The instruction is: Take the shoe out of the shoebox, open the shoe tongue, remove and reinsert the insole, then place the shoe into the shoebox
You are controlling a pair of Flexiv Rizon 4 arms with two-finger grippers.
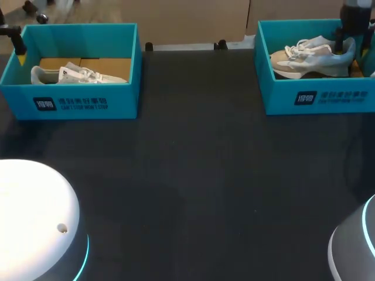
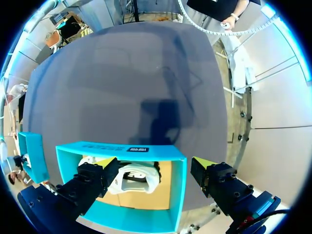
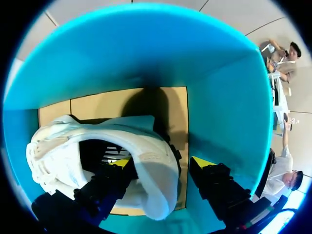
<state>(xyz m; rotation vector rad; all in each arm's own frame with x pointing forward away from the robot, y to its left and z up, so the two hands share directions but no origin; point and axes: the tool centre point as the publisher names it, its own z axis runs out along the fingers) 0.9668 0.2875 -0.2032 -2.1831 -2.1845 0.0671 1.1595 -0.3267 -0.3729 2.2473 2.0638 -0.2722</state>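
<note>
Shoes: two, one per box. Beige shoe (image 1: 307, 58) lies in right box (image 1: 281, 96). White shoe (image 1: 76, 74) lies in left box (image 1: 70, 104). Two teal boxes, open-topped, sit at far corners of the table (image 1: 199, 175), well apart, with broad dark tabletop between and in front. Right gripper (image 3: 158, 163) is down inside right box, fingers wide, straddling the heel wall; outer finger looks just clear of it. Left gripper (image 2: 153, 168) wide, holding nothing, above left box's end wall.

Matt dark table (image 1: 193, 175); box (image 1: 328, 96) of smooth matt teal card, raw brown card floor; shoe (image 3: 151, 165) of pale woven cloth.
</note>
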